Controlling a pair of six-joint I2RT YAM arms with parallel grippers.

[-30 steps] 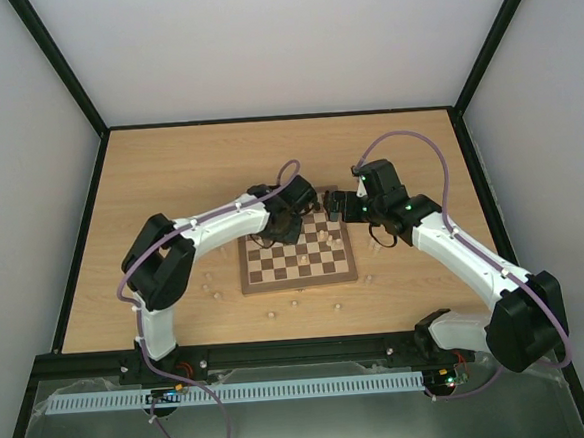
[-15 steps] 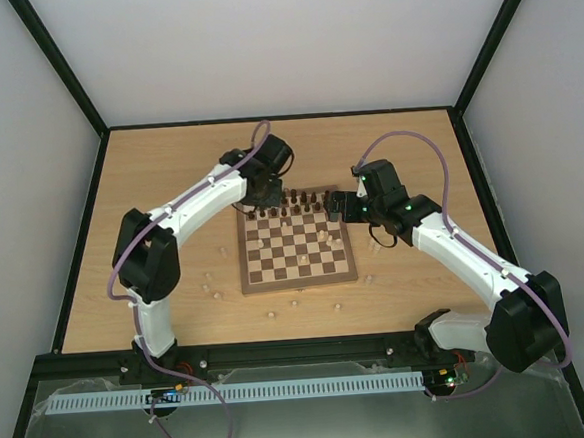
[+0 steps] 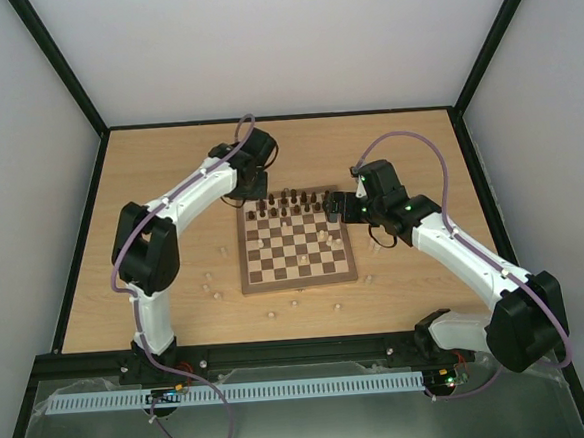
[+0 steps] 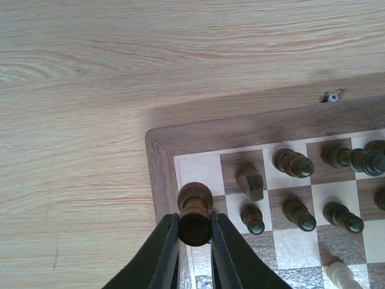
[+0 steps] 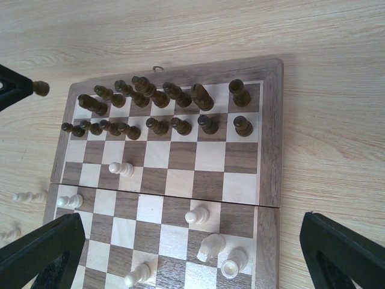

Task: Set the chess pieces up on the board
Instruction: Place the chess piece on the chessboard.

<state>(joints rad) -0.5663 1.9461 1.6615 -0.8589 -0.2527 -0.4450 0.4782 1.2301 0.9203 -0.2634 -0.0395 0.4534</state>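
The board (image 3: 298, 276) lies mid-table. Dark chess pieces (image 3: 291, 201) fill its two far rows, also seen in the right wrist view as dark pieces (image 5: 162, 108). A few pale pieces (image 5: 197, 215) stand on the nearer squares. My left gripper (image 4: 194, 220) is shut on a dark brown piece (image 4: 195, 201), held over the board's far-left corner (image 4: 157, 141), beside the empty pale corner square. From above, the left gripper (image 3: 253, 187) sits at that corner. My right gripper (image 5: 191, 224) hangs open over the board's right side, holding nothing; from above the right gripper (image 3: 333, 208) is at the far-right edge.
Loose pale pieces lie on the tabletop: some left of the board (image 3: 208, 281), some in front of it (image 3: 296, 302), two to its right (image 3: 368, 279). More pale pieces (image 5: 29, 196) show beside the board. A black frame (image 3: 265, 119) rims the table.
My left arm has swung from over the board's far middle out to its far-left corner, still shut on the dark piece. The right arm has stayed put.
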